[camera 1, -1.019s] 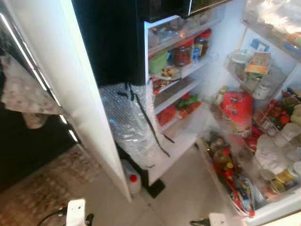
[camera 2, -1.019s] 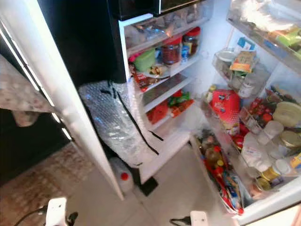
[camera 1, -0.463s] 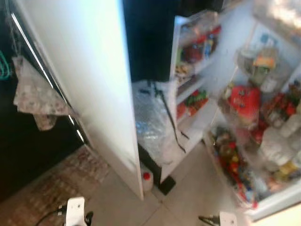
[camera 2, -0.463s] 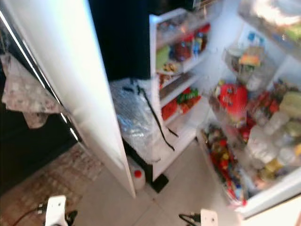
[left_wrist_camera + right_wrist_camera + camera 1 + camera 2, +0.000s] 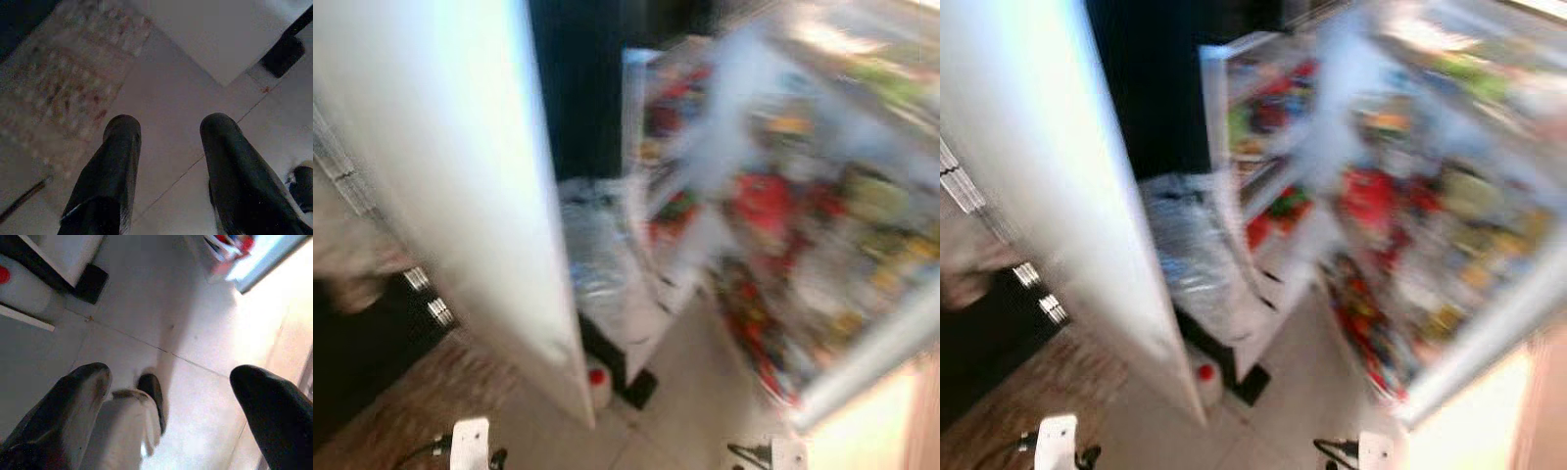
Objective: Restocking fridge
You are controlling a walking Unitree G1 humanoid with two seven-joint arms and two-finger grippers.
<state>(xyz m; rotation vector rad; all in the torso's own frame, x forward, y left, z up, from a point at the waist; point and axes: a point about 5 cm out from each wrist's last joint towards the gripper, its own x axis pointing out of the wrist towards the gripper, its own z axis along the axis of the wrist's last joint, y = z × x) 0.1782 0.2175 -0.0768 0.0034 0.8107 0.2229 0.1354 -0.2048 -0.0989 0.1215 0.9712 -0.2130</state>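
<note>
The fridge stands open before me, heavily blurred. Its inner shelves (image 5: 668, 127) hold red and green packages, and the open right door's racks (image 5: 803, 245) are crowded with jars, bottles and a red bag. My left gripper (image 5: 170, 126) hangs open over the tiled floor beside a patterned rug (image 5: 63, 83), with nothing between its fingers. Over bare floor tiles near the door's lower corner (image 5: 244, 264), my right gripper (image 5: 171, 377) is open wide and holds nothing.
A white open door (image 5: 460, 196) stands on the left. A bubble-wrapped bundle (image 5: 597, 255) leans at the fridge's foot, above a white jug with a red cap (image 5: 599, 387) and a black block (image 5: 90, 284). A cloth (image 5: 352, 264) hangs at the far left.
The whole picture has swung and blurred, so the camera is moving. The right fridge door now looks closer and tilted. Both arms still hang low.
</note>
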